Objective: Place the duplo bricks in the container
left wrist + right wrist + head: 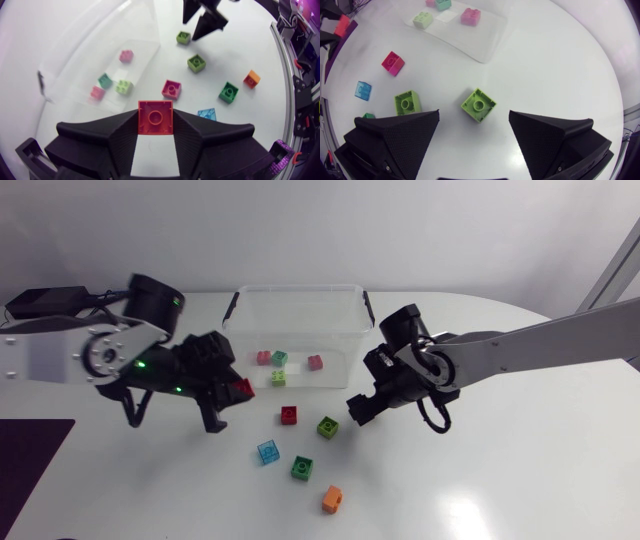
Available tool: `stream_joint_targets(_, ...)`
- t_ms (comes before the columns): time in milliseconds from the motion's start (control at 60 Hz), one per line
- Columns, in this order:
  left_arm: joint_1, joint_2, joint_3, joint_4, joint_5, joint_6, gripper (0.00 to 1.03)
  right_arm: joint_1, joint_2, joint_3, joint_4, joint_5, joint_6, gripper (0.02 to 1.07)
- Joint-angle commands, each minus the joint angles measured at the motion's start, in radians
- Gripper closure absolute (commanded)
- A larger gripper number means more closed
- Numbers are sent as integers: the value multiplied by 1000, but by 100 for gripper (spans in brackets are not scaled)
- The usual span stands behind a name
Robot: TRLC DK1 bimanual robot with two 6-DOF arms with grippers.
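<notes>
The left gripper (236,388) is clamped on a red square duplo brick (155,117), holding it just outside the front wall of the clear plastic container (296,288) (four small pastel bricks (278,377) lie inside). On the white table (520,470) in front of the container lie a translucent blue brick (267,451), a magenta brick (289,415), a dark green brick (301,468), a lime green brick (327,426) and an orange brick (332,499). The right gripper (360,404) hangs with its jaws apart over a second lime green brick (478,105), which sits between the fingers and touches neither.
</notes>
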Motion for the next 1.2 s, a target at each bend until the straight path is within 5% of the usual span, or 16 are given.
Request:
stream_joint_targets(0,4,-133,36,-51,14,-30,76,11,51,38,21,23,35,7)
stream_joint_targets(100,-3,-190,110,-72,14,-66,76,13,96,61,34,36,46,8)
stream_joint_targets(267,-3,-136,214,20,12,-158,76,13,166,94,29,66,64,28)
stream_joint_targets(433,-6,34,286,158,-8,-232,76,8,184,94,15,77,64,80)
stream_joint_targets(633,-19,252,391,271,-68,-292,70,4,11,16,-34,79,56,81)
stream_joint_targets(683,-16,295,423,273,-69,-309,51,2,-52,7,-66,79,55,81)
stream_joint_targets(733,-16,325,444,276,-86,-316,18,-1,-122,8,-110,79,52,81)
stream_joint_targets(783,-14,333,449,283,-89,-320,9,1,-181,15,-147,79,47,81)
stream_joint_targets(1033,1,203,381,217,-86,-309,5,7,-366,-18,-278,80,33,80)
stream_joint_targets(1083,4,164,381,150,-83,-293,5,-1,-403,-45,-307,80,33,70)
stream_joint_targets(1150,1,75,358,59,-80,-277,5,-39,-455,-91,-367,80,32,28)
stream_joint_targets(1183,1,35,348,10,-75,-267,5,-55,-475,-113,-391,80,21,15)
